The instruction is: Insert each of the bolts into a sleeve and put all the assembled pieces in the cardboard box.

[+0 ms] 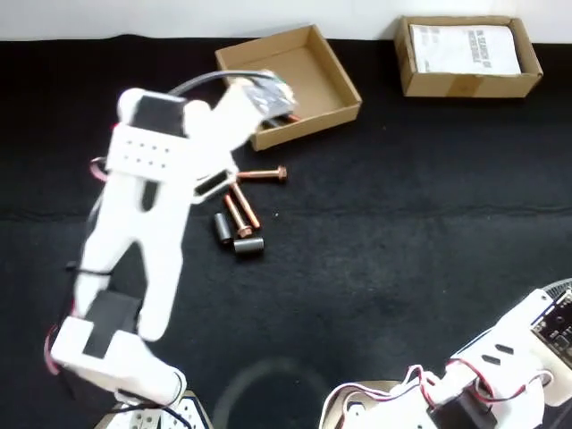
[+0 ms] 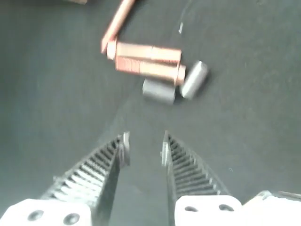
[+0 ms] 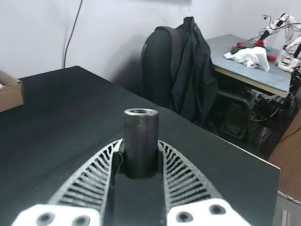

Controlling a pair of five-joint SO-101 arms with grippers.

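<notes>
Left gripper point(image 2: 145, 145): fingers spread, nothing between them, poised low over the black table point(image 2: 244, 141). Just past the tips lie two sleeves point(image 2: 159, 91), beside two copper bolts point(image 2: 148, 54) set parallel. A third bolt point(image 2: 117, 21) lies beyond.

Right gripper point(image 3: 140, 149): pinching a dark sleeve point(image 3: 140, 129), upright, above the table.

Cardboard box point(image 1: 338, 70): behind the bolt cluster.

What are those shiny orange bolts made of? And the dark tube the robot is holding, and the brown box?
The bolts look like metal with a copper-coloured coating, and they glint a little along the shafts. The sleeve in the right gripper seems to be dark steel, smooth with a dull sheen and a brighter rim. The box looks like plain brown cardboard, matte with thin folded walls.
</notes>
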